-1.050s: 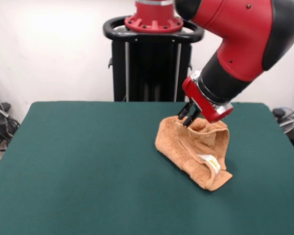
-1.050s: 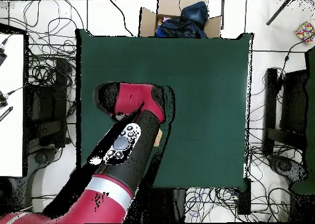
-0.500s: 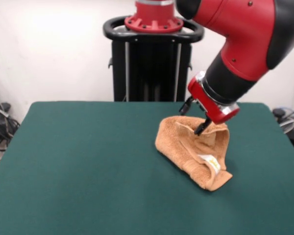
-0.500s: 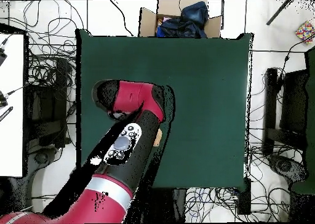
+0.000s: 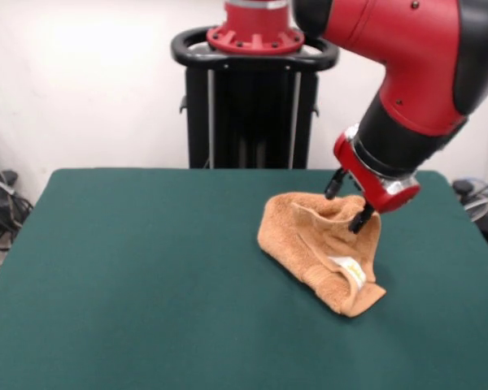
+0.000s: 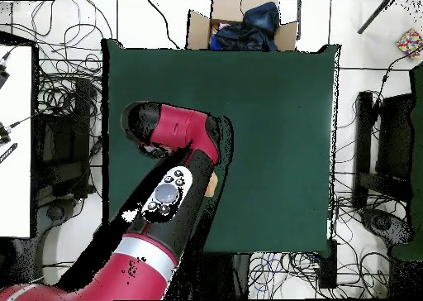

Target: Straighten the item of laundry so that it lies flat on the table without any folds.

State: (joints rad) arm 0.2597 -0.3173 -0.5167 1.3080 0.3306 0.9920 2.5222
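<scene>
You have an open brown cardboard box (image 6: 240, 26) stuffed with dark blue cloth (image 6: 252, 21) on the white floor. To its left, tangled black cables (image 6: 62, 41) spread over the floor, and a white panel (image 6: 15, 140) lies further down that side. Far right of the box sits a small multicoloured cube (image 6: 410, 41).

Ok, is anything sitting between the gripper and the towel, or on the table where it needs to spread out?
Nothing visible. The open gripper is above the crumpled towel, and the table around it shows only green surface.
</scene>
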